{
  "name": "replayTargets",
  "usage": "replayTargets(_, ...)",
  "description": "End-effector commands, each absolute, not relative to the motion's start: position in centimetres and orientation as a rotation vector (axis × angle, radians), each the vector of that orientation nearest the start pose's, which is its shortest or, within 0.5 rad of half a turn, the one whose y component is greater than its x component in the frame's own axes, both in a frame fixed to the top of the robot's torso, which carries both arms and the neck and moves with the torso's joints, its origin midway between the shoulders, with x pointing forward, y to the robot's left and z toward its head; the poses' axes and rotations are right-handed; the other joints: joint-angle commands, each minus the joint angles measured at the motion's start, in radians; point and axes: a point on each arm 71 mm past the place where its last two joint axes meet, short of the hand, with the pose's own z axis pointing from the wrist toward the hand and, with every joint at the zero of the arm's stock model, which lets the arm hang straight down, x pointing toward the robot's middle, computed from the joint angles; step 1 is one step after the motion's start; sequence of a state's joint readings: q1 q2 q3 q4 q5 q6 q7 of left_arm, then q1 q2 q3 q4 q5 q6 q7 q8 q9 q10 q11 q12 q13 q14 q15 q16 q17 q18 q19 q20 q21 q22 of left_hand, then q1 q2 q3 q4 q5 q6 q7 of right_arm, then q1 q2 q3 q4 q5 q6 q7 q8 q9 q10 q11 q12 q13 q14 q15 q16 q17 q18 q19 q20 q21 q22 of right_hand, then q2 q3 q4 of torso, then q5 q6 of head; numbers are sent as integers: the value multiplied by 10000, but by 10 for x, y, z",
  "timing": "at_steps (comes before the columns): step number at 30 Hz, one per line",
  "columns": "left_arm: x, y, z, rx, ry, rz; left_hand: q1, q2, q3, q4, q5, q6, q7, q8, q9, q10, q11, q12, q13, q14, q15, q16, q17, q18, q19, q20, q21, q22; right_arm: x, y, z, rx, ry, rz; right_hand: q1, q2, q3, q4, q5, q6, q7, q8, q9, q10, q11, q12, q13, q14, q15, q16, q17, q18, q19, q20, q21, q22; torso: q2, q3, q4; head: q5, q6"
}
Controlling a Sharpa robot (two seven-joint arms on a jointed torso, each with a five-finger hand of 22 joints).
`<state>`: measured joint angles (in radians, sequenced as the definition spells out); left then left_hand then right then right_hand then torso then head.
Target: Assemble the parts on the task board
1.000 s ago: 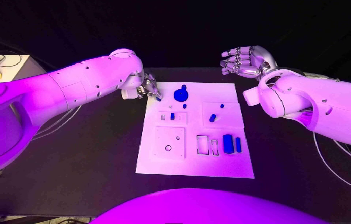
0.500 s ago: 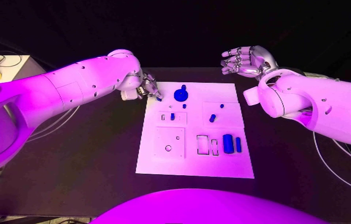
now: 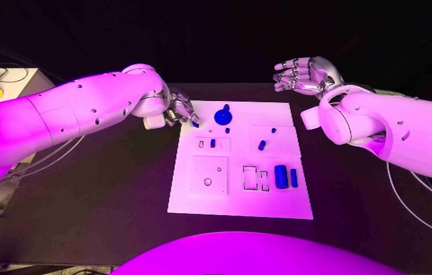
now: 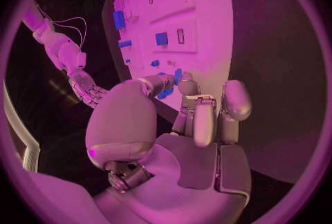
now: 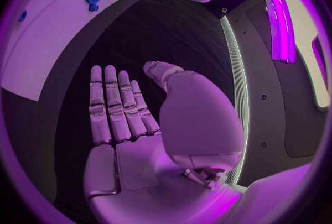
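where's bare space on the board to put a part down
Free: the task board strip along its near edge, below the square plate and the slots; also its far right corner. Crowded: the far left corner, where the left hand sits beside the round blue part.

The board point(image 3: 270, 206) lies on the table point(image 3: 108, 188) between the two hands. The left hand point(image 3: 183, 111) sits at the board's far left corner, a small part point(image 3: 195, 124) at its fingertips. Just right of that hand a round part point(image 3: 222, 116) lies on the board. The right hand point(image 3: 304, 75) hangs beyond the board's far right corner, well apart from it. Nearer the robot, two long parts point(image 3: 285, 176) lie side by side on the board's right half.
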<state>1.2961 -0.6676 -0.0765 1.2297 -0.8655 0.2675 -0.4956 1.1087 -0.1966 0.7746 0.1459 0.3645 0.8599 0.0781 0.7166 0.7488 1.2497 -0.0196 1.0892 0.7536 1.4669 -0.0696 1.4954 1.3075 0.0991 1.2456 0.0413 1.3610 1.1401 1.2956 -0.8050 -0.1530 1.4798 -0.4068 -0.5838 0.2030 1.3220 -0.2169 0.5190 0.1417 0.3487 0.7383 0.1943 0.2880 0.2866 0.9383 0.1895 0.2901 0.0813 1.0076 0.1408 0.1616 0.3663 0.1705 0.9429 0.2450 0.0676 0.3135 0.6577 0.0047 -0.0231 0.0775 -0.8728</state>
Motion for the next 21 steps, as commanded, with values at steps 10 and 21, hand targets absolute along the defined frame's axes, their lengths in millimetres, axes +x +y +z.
replayTargets(10,515,199,-207,-2854,23302,-4550,-304,-54,1881,-1728,313,297,-273,207,867,209,-58,172,197,653,-116,80,1148,-38,227,-76,160,245,504,-215,-176,7675,14888,11004,-147,35,-27,-32,131,-24,663,-79,-27,29,44,-73,-65,-2,45,-92,-57,110,-4,68,-28,-86,-14,-8,18,64,2)
replayTargets(21,504,189,-218,-1931,23321,-4167,-406,-73,2024,-1826,437,340,-310,268,928,310,-95,264,330,671,-153,106,1201,-77,371,-119,271,434,504,-215,-178,7659,14958,10926,-240,54,-41,-25,339,-20,675,-91,-51,15,55,-74,-125,-4,57,-139,-120,113,-18,83,-21,-196,8,-12,-10,136,2)
